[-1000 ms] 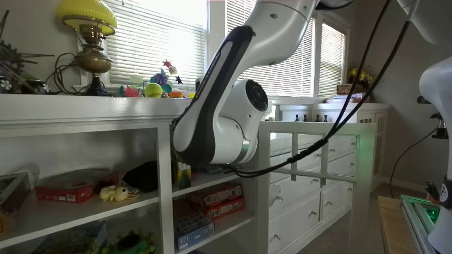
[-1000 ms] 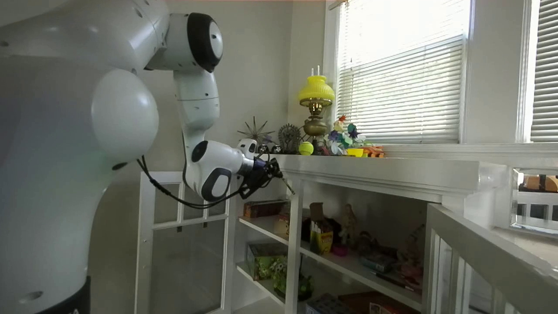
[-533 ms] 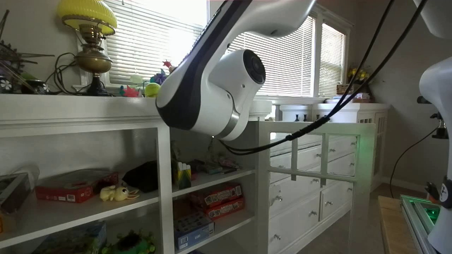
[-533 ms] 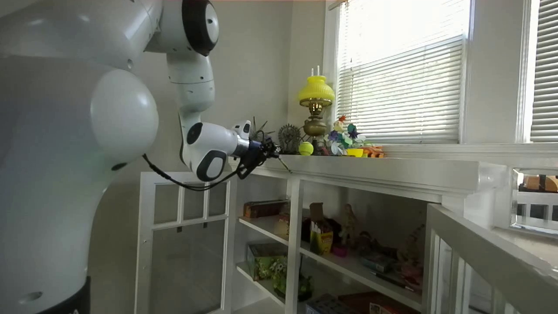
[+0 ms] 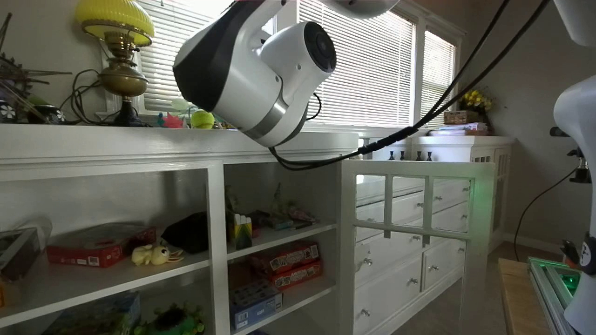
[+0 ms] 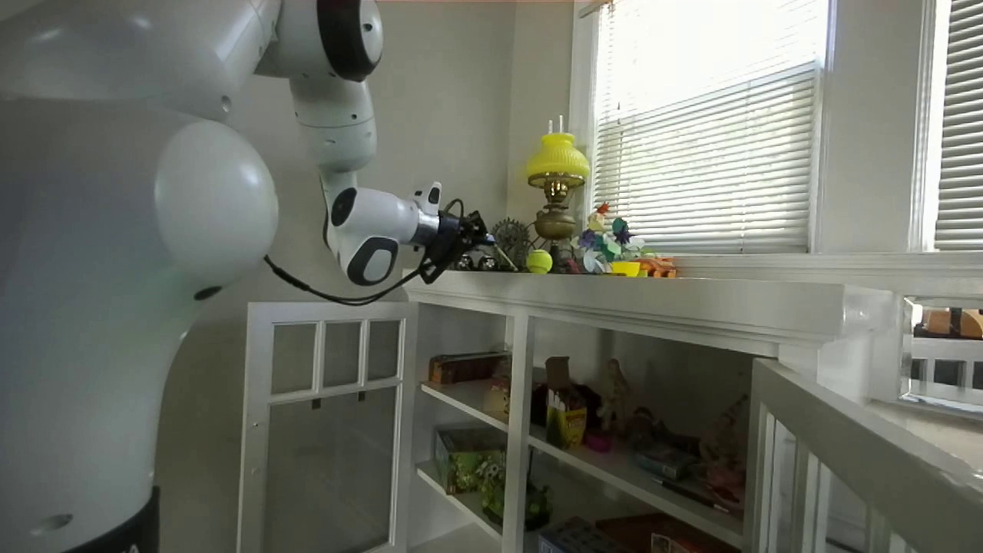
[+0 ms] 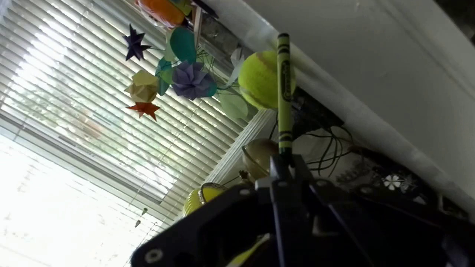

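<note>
My gripper [image 7: 286,163] is shut on the end of a green crayon [image 7: 284,92], which sticks straight out past the fingertips in the wrist view. Behind the crayon appears a yellow-green tennis ball [image 7: 258,79]. In an exterior view the gripper [image 6: 490,240] hangs at the left end of the white cabinet top [image 6: 691,298], the crayon [image 6: 507,258] tilted down toward the ball [image 6: 539,262]. Whether the crayon touches anything there I cannot tell. The wrist [image 5: 260,102] hides the gripper in an exterior view. A crayon box [image 6: 567,424] stands on a shelf below.
A brass lamp with a yellow shade [image 6: 557,157], paper flowers [image 6: 603,242] and a yellow dish [image 6: 625,268] stand along the cabinet top. Glass-paned doors [image 5: 419,200] hang open. Boxes and a yellow plush toy [image 5: 156,255] occupy the shelves. Black cables [image 5: 396,137] trail from the arm.
The arm has risen from in front of the shelves to the level of the cabinet top, carrying the crayon upward. The grip has stayed shut.
</note>
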Robot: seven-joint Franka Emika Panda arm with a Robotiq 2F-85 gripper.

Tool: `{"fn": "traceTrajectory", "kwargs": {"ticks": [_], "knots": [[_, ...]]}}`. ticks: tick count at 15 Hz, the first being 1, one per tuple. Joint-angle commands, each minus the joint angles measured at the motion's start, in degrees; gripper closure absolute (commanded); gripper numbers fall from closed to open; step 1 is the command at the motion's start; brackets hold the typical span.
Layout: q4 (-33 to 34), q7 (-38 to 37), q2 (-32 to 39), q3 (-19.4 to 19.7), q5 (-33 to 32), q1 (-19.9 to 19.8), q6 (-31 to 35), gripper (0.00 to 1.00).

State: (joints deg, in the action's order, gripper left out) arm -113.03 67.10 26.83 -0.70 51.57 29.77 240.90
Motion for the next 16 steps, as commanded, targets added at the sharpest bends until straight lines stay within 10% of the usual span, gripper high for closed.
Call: {"fn": "traceTrajectory", "kwargs": {"ticks": [1,16], "knots": [[5.2,5.6,-0.4,-2.1,5.5,-1.8,1.2,0.98],[14.6,9.1,4.0,-1.8,16.2,-10.8,1.9,0.98]]}}
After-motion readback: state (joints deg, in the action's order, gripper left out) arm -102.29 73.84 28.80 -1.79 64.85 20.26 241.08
